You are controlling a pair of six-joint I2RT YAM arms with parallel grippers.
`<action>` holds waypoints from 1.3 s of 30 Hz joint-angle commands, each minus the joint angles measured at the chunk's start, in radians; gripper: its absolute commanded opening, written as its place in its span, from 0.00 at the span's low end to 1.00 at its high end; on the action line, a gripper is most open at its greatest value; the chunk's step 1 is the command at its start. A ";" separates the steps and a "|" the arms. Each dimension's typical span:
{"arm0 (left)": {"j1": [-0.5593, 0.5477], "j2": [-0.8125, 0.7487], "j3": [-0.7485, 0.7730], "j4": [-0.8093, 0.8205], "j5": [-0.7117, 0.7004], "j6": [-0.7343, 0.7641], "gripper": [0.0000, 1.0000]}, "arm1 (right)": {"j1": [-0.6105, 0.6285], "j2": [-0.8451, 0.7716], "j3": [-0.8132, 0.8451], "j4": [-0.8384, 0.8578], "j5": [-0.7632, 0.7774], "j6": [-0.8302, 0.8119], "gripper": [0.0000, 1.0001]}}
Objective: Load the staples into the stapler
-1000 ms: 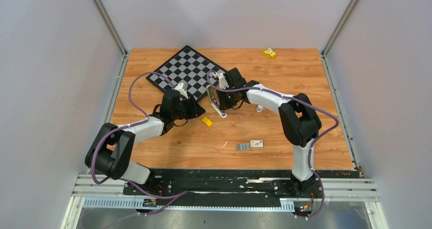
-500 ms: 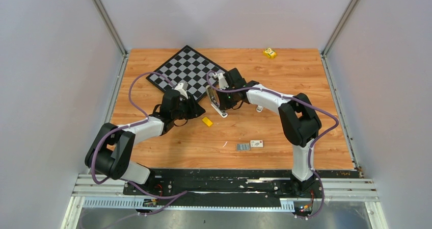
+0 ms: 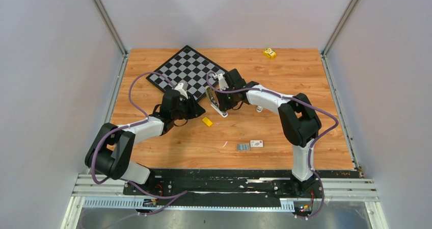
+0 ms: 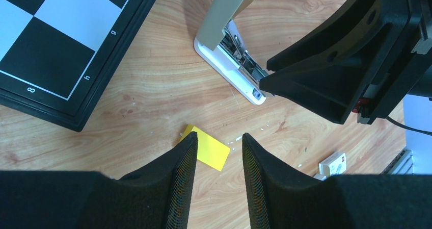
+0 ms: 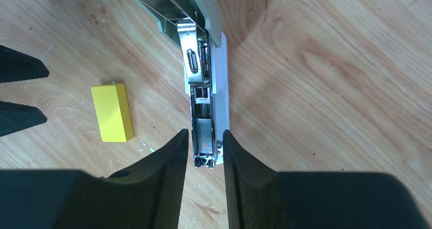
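The stapler (image 3: 216,101) lies open on the wood just right of the chessboard, its grey-olive top (image 5: 203,7) swung up and its metal tray (image 5: 195,68) bared. A silvery block sits in the tray's front end (image 5: 203,132); I cannot tell if it is staples. My right gripper (image 5: 205,140) is opening around the tray's front end, one finger on each side. It also shows in the left wrist view (image 4: 232,55). Loose staples (image 3: 243,147) lie nearer the front. My left gripper (image 4: 218,150) is open and empty, low over the yellow block (image 4: 209,151).
A small white labelled box (image 3: 257,144) lies beside the loose staples. The chessboard (image 3: 187,68) lies at the back left, its edge close to the stapler. A small yellow object (image 3: 269,52) sits at the far back right. Small white specks dot the wood.
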 commanded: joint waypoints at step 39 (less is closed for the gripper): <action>0.055 0.249 0.265 0.332 0.025 -0.055 0.53 | -0.070 0.041 -0.002 0.054 -0.103 0.071 0.31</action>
